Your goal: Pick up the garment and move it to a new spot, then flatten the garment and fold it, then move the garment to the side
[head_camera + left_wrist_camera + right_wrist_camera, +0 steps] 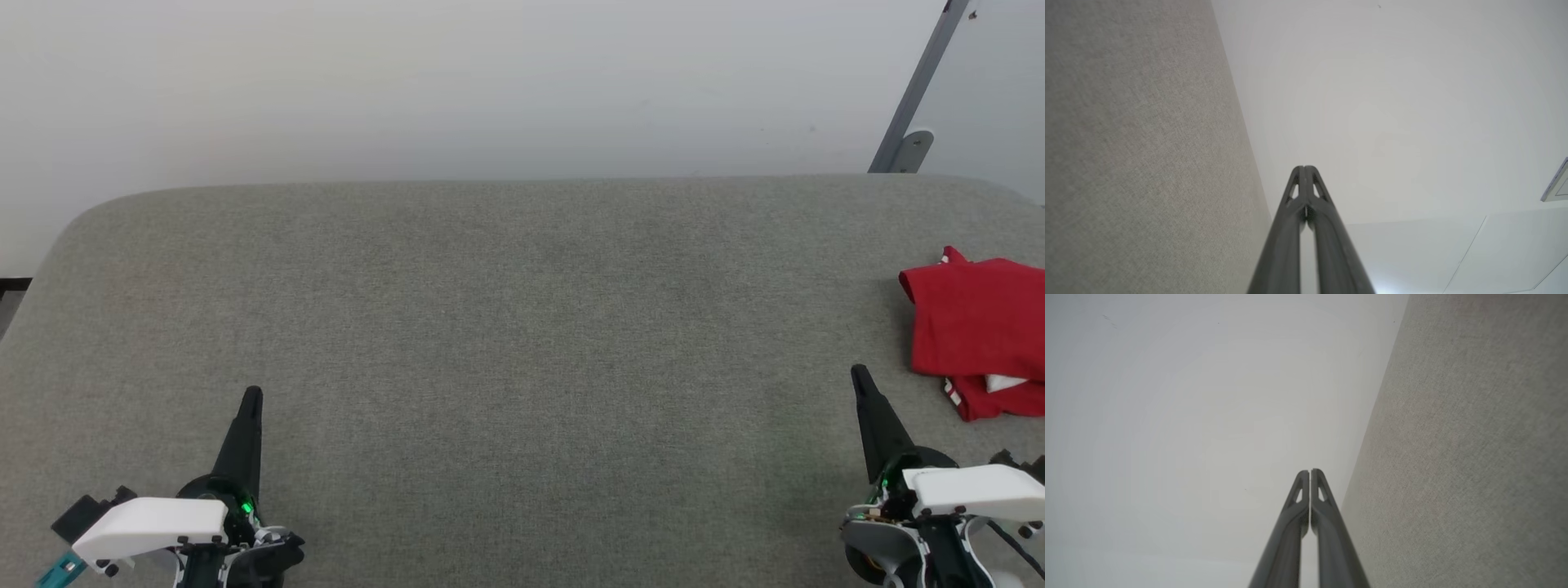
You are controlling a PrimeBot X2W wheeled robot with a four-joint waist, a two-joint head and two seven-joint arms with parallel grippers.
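The garment (976, 331), a red shirt folded into a compact pile with a bit of white and striped trim at its near edge, lies at the far right of the grey table, partly cut off by the head view's right edge. My right gripper (859, 374) is shut and empty, its tips a short way to the left of and nearer than the garment. My left gripper (253, 394) is shut and empty at the lower left, far from the garment. The wrist views show each pair of fingers pressed together: left gripper (1304, 167), right gripper (1310, 471).
The grey fabric-covered table (506, 327) spans the view, with rounded far corners. A pale wall (490, 82) rises behind it. A grey metal bracket (910, 143) leans at the far right behind the table edge.
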